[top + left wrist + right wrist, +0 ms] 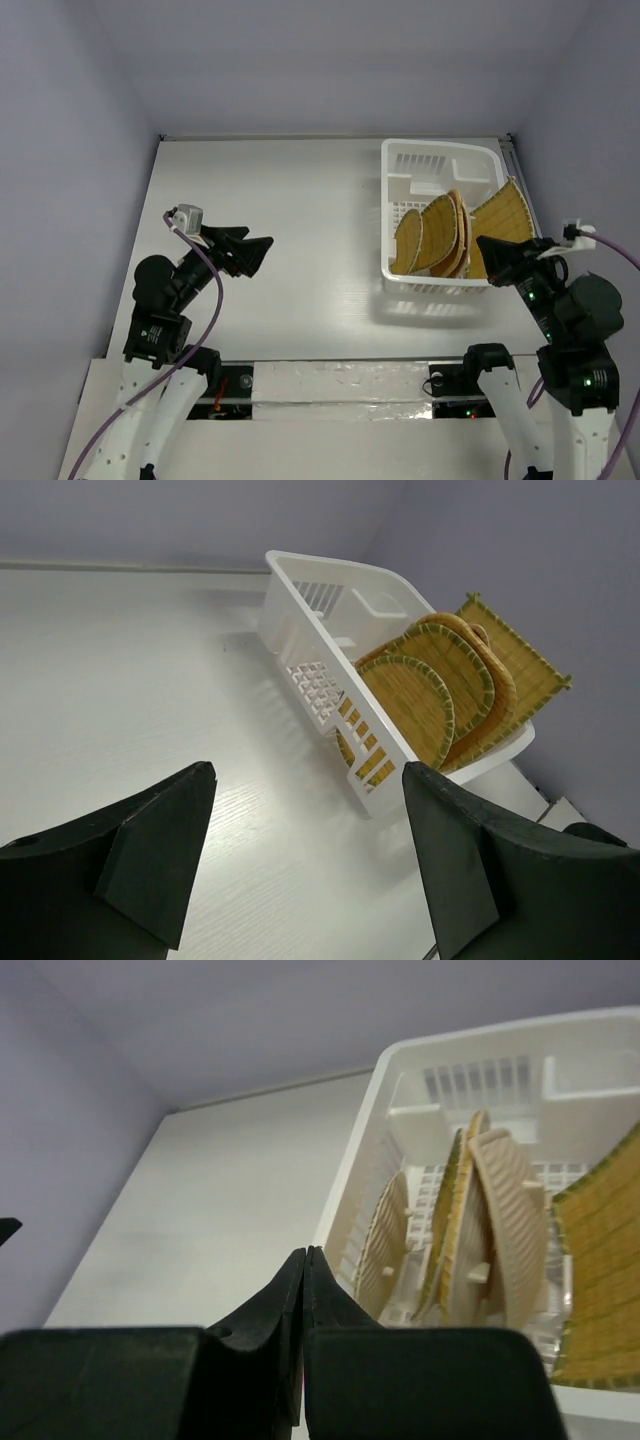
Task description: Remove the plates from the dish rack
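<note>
The white dish rack (440,160) stands at the back right of the table. Four round tan plates (432,238) stand on edge inside it, and a larger square plate (503,222) leans at its right end. The rack (320,630) and the plates (420,695) also show in the left wrist view, and the rack (480,1070) and the plates (500,1210) in the right wrist view. My left gripper (262,252) is open and empty over the table's left half, far from the rack. My right gripper (484,243) is shut and empty, just in front of the rack's near right corner.
Purple walls close in the white table (290,200) on three sides. A taped seam (340,380) runs along the near edge between the arm bases. A cable (210,270) loops along the left arm.
</note>
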### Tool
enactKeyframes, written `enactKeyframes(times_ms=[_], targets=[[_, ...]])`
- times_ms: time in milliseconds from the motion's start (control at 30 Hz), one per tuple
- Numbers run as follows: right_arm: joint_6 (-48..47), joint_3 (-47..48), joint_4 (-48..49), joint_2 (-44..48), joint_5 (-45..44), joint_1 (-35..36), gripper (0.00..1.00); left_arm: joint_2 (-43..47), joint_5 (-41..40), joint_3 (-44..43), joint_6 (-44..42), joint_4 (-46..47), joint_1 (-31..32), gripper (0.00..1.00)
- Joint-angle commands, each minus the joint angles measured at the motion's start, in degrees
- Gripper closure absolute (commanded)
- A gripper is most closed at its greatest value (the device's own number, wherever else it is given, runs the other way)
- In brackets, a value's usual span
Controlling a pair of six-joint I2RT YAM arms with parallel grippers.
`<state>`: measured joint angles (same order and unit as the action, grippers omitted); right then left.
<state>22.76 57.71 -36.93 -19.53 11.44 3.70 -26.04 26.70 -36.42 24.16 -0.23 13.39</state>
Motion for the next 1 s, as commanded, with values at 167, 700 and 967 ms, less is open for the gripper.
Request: enactKeyframes(times_ms=[167, 700, 967], targets=[[0.0, 0.9, 5.8, -8.7, 10.0, 0.2, 1.0, 3.3, -3.7, -1.4, -1.0, -5.6, -0.2, 0.36], [1.1, 9.2, 4.1, -36.3, -36.7, 32.2, 0.64, 0.3, -7.4, -0.8, -1.3, -6.9, -0.2, 0.99], [2.5, 7.5, 1.4, -42.6, -47.5, 32.2, 0.43, 0.6, -6.7, -0.1, -0.3, -6.6, 0.3, 0.54]])
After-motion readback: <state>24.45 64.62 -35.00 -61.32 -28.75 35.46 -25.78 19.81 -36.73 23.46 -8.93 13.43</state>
